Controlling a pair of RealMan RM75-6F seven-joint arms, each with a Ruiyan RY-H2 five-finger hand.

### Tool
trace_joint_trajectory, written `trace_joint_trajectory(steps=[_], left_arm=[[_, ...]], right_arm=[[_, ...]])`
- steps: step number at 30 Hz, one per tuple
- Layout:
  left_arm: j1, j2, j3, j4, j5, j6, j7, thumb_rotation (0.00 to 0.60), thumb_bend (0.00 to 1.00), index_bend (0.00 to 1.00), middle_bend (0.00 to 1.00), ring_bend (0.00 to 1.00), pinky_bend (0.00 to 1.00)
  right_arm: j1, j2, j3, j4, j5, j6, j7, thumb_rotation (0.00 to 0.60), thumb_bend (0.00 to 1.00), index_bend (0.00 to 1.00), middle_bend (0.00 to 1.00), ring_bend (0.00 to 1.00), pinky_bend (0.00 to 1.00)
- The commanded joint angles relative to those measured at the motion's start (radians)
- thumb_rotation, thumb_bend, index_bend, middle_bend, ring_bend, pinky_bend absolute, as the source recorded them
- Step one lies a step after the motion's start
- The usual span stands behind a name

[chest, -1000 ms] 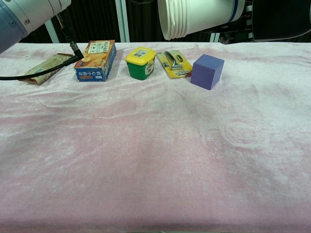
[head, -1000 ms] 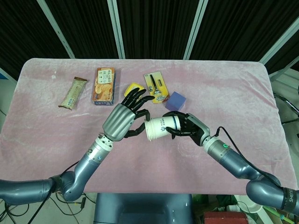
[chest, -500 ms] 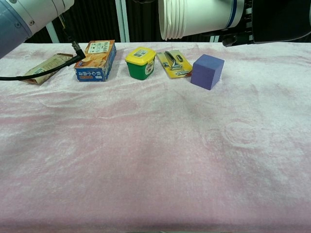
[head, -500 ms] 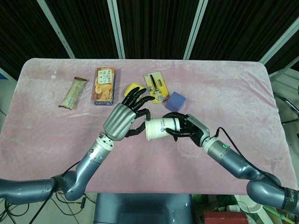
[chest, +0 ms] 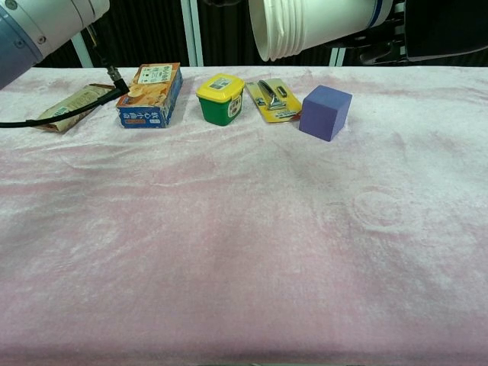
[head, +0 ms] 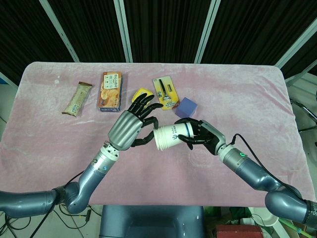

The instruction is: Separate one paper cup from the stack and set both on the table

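Observation:
A stack of white paper cups (head: 171, 137) lies on its side in the air above the table, its mouth facing my left hand. My right hand (head: 200, 135) grips the base end of the stack. In the chest view the stack (chest: 309, 27) shows at the top edge with several nested rims. My left hand (head: 131, 126) hovers just left of the mouth with its fingers spread and curling toward the rim; I cannot tell whether they touch it. In the chest view the left forearm (chest: 38, 27) shows.
On the pink cloth (head: 237, 99) behind the hands lie a snack bar (head: 78, 98), a biscuit box (head: 110, 91), a green tub with a yellow lid (chest: 220, 98), a carded razor (head: 165, 91) and a purple cube (chest: 325, 111).
My right hand has shifted slightly to the right and the stack has tilted a little. The left hand has barely moved.

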Motion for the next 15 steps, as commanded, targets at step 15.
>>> trace_joint_trajectory(steps=[15], left_arm=[[0.02, 0.027, 0.005, 0.02, 0.009, 0.015, -0.016, 0.6, 0.58, 0.6, 0.19, 0.0, 0.0]], right_arm=[[-0.087, 0.045, 0.064, 0.012, 0.001, -0.033, 0.0, 0.6, 0.67, 0.79, 0.64, 0.77, 0.74]])
